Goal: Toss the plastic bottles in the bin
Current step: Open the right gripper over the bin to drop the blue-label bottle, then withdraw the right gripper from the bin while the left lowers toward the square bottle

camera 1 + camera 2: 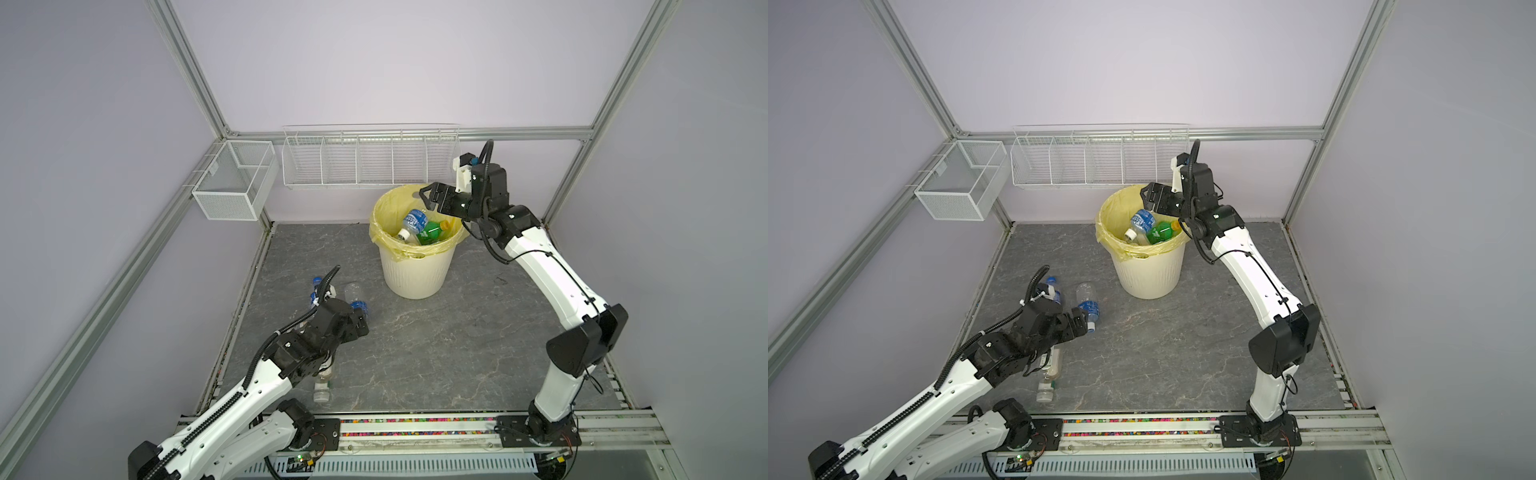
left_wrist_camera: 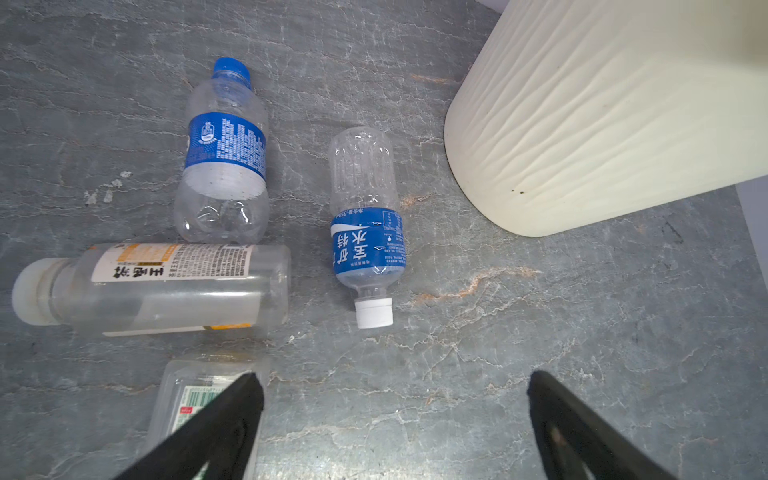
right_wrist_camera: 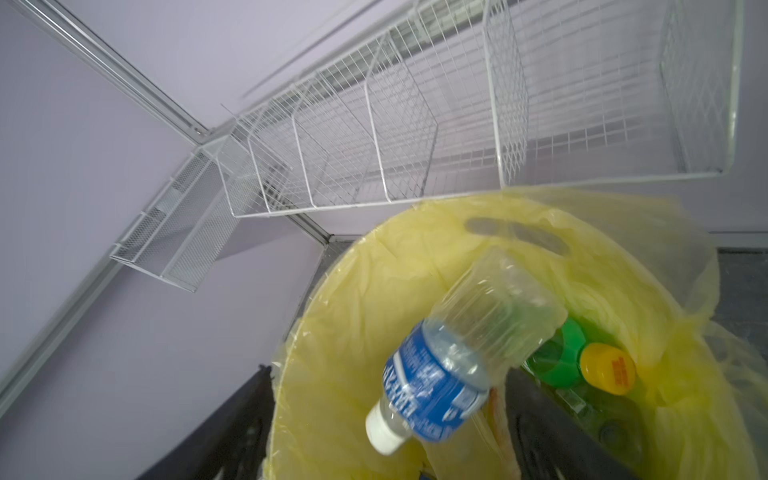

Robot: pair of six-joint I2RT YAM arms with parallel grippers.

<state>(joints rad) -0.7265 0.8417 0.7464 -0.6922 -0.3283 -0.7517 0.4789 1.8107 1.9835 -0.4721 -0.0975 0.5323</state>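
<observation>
Over the round cream-white ribbed plastic bin [image 1: 415, 270], lined in yellow, the right end effector [image 1: 430, 197] hangs with jaws spread; a clear blue-labelled bottle [image 1: 414, 219] lies loose inside beside a green yellow-capped bottle [image 1: 432, 232]. Four clear plastic bottles [image 2: 368, 232] wait on the grey bench [image 1: 457, 353] under the wide-open left end effector [image 2: 395, 376]. Both white wire baskets [image 1: 365, 162] hold nothing.

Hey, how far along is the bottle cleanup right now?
Done: a green bottle lies in the bin. In hand: the right hand is open over the bin, a blue-label bottle loose just below it. Left: four bottles lie on the table near the open left hand.
</observation>
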